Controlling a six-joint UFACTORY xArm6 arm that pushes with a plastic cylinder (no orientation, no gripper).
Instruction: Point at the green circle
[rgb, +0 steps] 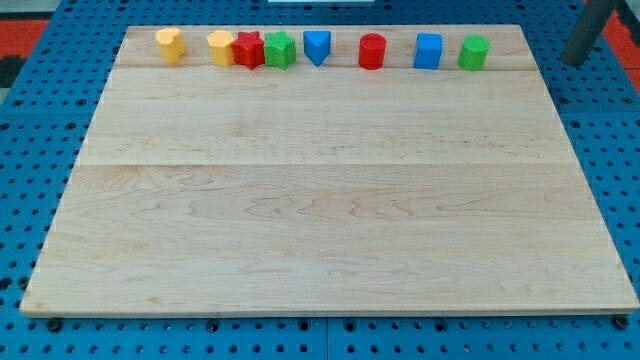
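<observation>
The green circle (474, 52) stands at the right end of a row of blocks along the top edge of the wooden board (330, 200). My tip (574, 62) is at the view's top right, off the board over the blue pegboard. It is to the right of the green circle and apart from it. The blue square (428, 50) is just left of the green circle.
Further left in the row stand a red circle (372, 50), a blue triangular block (317, 46), a green star (279, 49) touching a red star (248, 49), and two yellow blocks (220, 46) (170, 44).
</observation>
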